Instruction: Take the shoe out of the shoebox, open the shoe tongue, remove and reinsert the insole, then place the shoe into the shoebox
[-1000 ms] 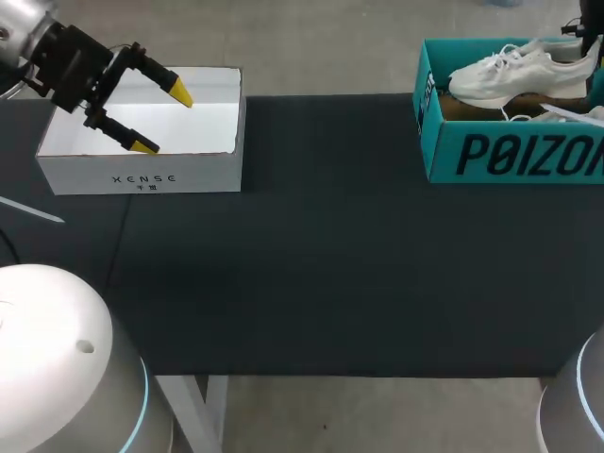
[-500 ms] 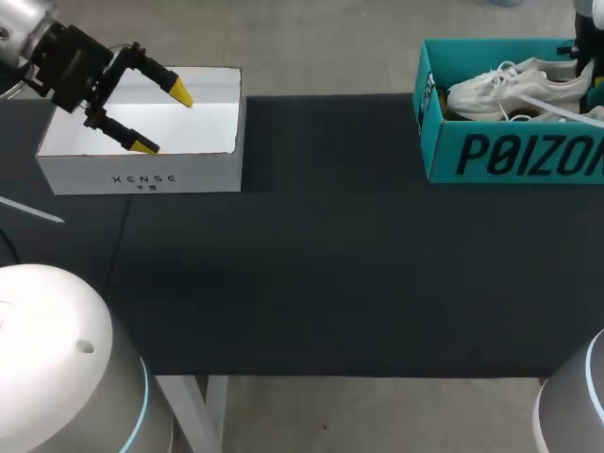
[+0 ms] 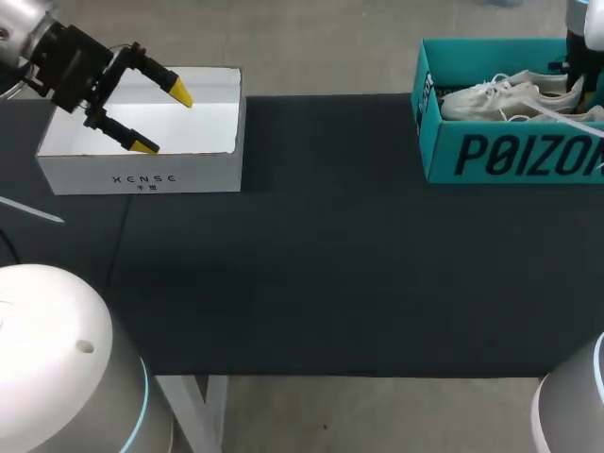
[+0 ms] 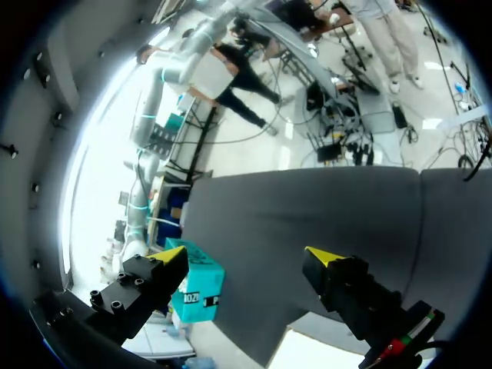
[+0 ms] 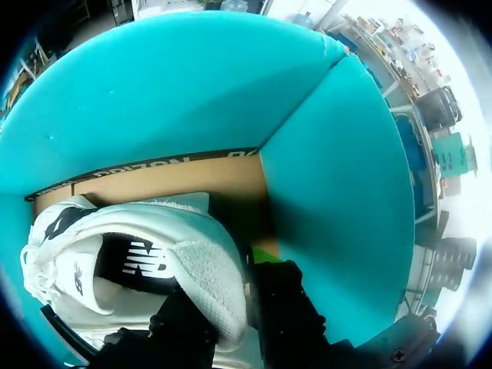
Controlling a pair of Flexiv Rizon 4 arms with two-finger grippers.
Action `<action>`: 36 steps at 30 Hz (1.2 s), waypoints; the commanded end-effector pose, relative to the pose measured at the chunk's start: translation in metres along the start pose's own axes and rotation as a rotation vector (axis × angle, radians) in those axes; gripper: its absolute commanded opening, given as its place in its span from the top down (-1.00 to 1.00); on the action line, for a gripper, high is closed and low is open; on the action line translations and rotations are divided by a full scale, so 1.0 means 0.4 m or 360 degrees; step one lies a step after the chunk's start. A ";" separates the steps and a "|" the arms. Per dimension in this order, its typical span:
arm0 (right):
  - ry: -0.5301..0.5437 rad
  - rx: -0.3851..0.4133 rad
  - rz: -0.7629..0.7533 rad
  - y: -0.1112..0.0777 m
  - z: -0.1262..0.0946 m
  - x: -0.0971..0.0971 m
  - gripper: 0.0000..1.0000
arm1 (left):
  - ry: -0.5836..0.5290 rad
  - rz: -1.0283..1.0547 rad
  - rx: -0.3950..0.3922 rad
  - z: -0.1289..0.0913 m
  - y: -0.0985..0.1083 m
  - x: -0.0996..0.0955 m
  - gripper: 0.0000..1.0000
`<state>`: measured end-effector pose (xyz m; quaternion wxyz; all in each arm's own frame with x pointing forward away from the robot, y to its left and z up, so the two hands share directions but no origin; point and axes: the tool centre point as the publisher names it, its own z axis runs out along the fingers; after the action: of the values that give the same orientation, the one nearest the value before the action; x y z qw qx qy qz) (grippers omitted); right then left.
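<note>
Head view: the left fingers [image 3: 177,91] hang spread wide and holding nothing over the open white cardboard box [image 3: 142,175] at the far left corner of the dark bench [image 3: 330,264]. The teal cardboard shoebox [image 3: 510,156] stands at the far right corner, well apart from them. The white lace-up sneaker [image 3: 500,94] lies in it, its long axis running along the box, toe toward the middle of the bench and heel at the right arm [image 3: 578,42], which comes down into the box at that end.

Left wrist view: the left fingers [image 4: 330,265] stand apart with only bare bench [image 4: 307,207] ahead; the shoebox [image 4: 196,288] shows far off beside one tip.

Right wrist view: the right fingers [image 5: 288,315] are closed from both sides on the sneaker's [image 5: 131,254] padded heel collar, the shoe stretching away ahead of them over the box's brown floor, inside the teal walls [image 5: 169,100]. Whether the sole rests on the floor I cannot tell. By my judgement the right arm alone is placed for the next move.
</note>
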<state>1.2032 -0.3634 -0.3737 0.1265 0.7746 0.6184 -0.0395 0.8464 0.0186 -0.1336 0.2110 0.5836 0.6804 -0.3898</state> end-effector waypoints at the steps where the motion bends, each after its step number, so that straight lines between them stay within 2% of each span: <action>1: 0.0003 0.0218 -0.0002 0.048 0.017 -0.001 0.89 | 0.0006 0.0001 0.0001 -0.001 0.001 -0.001 -1.00; 3: 0.0005 0.0218 -0.0006 0.047 0.005 -0.001 0.18 | 0.0006 0.0001 0.0001 -0.001 0.001 -0.001 -1.00; 4: 0.0005 0.0216 -0.0007 0.048 0.000 -0.001 -0.48 | 0.0006 0.0001 0.0001 -0.001 0.001 -0.001 -1.00; 5: 0.0010 0.0211 -0.0007 0.049 -0.010 -0.001 -1.00 | 0.0006 0.0001 0.0001 -0.001 0.001 -0.001 -1.00; 12: 0.0012 0.0200 0.0017 0.047 -0.060 0.007 -1.00 | 0.0006 0.0001 0.0001 -0.001 0.001 -0.001 -1.00; 21: 0.0013 0.0204 0.0067 0.039 -0.167 0.014 -1.00 | 0.0006 0.0001 0.0001 -0.001 0.001 -0.001 -1.00; 29: 0.0131 0.0216 0.0135 0.031 -0.311 0.041 -1.00 | 0.0006 0.0001 0.0001 -0.001 0.001 -0.001 -1.00; 36: 0.0254 0.0159 0.0117 -0.015 -0.469 0.078 -1.00 | 0.0006 0.0001 0.0001 -0.001 0.001 -0.001 -1.00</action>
<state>1.1983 -0.2941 -0.2408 0.0374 0.8050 0.5920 -0.0077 0.8464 0.0186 -0.1336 0.2110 0.5836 0.6804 -0.3898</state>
